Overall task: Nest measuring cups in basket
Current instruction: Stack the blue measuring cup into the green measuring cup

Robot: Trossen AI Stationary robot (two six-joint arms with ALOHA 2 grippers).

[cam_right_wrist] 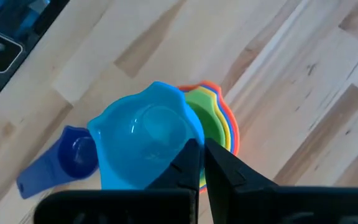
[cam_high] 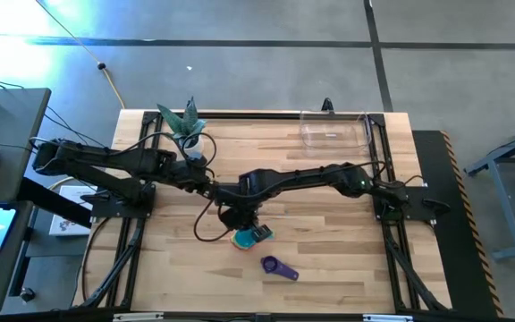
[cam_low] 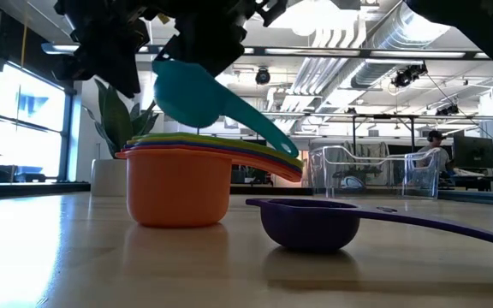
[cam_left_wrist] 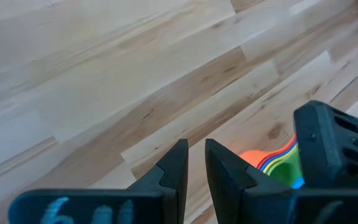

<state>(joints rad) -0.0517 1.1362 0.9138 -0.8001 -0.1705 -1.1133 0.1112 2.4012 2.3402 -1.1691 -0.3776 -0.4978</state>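
The teal measuring cup (cam_low: 191, 94) hangs tilted in my shut right gripper (cam_right_wrist: 202, 163), just above a nested stack of cups (cam_low: 178, 184) with the orange one outermost. The stack stands on its base near the table's middle (cam_high: 240, 240). The purple cup (cam_low: 306, 222) sits upright on the table beside the stack, toward the near edge (cam_high: 278, 266). The clear basket (cam_high: 333, 132) stands at the far right of the table. My left gripper (cam_left_wrist: 196, 168) hovers slightly open and empty, left of the stack (cam_left_wrist: 275, 158). My right gripper pinches the teal cup between its two fingers at the bowl's rim (cam_right_wrist: 188, 144), coming from above and pointing down. The fingers themselves hide the exact spot. The cup is lifted clear and tilted, with its handle (cam_low: 268, 133) slanting down over the stack's handles.
A white pot with a green plant (cam_high: 186, 125) stands at the far left of the table, behind my left arm. Both arms meet over the table's middle. Bare wood lies between the stack and the basket (cam_low: 366, 171).
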